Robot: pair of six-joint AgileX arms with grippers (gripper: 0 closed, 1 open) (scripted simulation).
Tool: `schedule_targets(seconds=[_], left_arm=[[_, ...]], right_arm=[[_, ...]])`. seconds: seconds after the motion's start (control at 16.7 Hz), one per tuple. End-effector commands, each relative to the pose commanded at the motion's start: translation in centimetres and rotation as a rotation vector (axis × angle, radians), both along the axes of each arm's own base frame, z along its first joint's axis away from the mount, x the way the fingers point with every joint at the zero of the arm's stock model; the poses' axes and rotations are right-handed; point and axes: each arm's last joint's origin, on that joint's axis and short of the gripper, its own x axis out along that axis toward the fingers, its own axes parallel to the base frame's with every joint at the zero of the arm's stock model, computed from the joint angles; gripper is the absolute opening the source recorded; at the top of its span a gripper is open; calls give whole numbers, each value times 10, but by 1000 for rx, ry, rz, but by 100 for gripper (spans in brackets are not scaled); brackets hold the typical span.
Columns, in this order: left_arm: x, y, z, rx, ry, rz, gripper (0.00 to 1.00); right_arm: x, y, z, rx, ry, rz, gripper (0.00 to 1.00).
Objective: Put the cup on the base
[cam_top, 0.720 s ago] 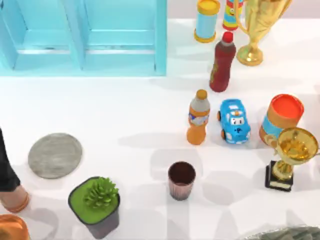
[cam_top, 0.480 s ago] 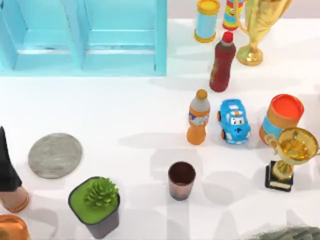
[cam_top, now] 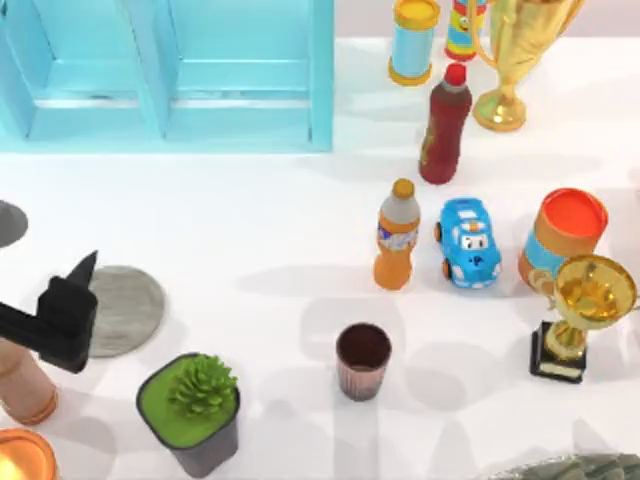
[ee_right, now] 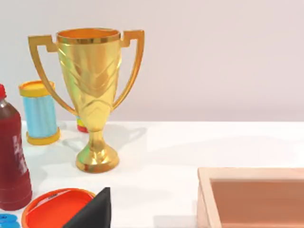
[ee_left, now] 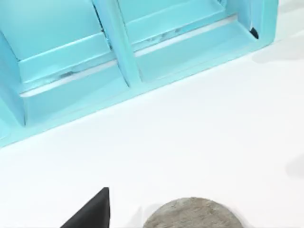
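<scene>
The left gripper (cam_top: 70, 305) hung over the table's (cam_top: 250, 230) left edge in the top view, its black body overlapping the left rim of the base (cam_top: 125, 310). Whether its fingers were apart or together could not be told; the left wrist view showed one dark fingertip (ee_left: 92, 211) just beside the grey mottled disc (ee_left: 192, 213), which lay flat on the white surface.

Just beside the gripper, toward the near edge, stood a potted succulent (cam_top: 195, 410) in a dark pot, and on its other side a plain orange-tan cylinder (cam_top: 25, 390). The cup (cam_top: 362, 360) stood upright and untouched well to the right of the gripper, apart from the base, with the plant between the two.

Beyond the cup, further from the gripper, an orange bottle (cam_top: 397, 235) stood beside a blue toy car (cam_top: 469, 242), with a dark red bottle (cam_top: 446, 125) behind them. An orange-lidded can (cam_top: 563, 235) and a small gold trophy (cam_top: 580, 310) on a black square stand sat near the right edge. A light blue shelf unit (cam_top: 170, 70) occupied the far left.

The right wrist view showed a dark fingertip (ee_right: 92, 211) of the right gripper; its state could not be told. Past it rose a tall gold trophy (ee_right: 92, 95).
</scene>
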Motion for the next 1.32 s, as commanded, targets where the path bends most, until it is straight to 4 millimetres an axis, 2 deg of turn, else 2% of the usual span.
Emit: schedule_targets(seconds=[0.18,0.36,0.6,0.84,0.96,1.08,1.32], left_arm=[[31,-34,33,160,195,-193,100],[65,-85,50,342,380,-406,100],[97,-166,45,582,582,-676,100],[105,-235,21,772,719,-881,100],[103,-256,10,836,763,-947,100],[101,-267,3,872,787,-983,100],[101,-269,2,878,791,-989,100]], right_arm=[[0,0,0,0,0,0,100],[0,0,0,0,0,0,100],[0,0,0,0,0,0,100],[0,0,0,0,0,0,100],[0,0,0,0,0,0,100],[0,0,0,0,0,0,100],[0,0,0,0,0,0,100]])
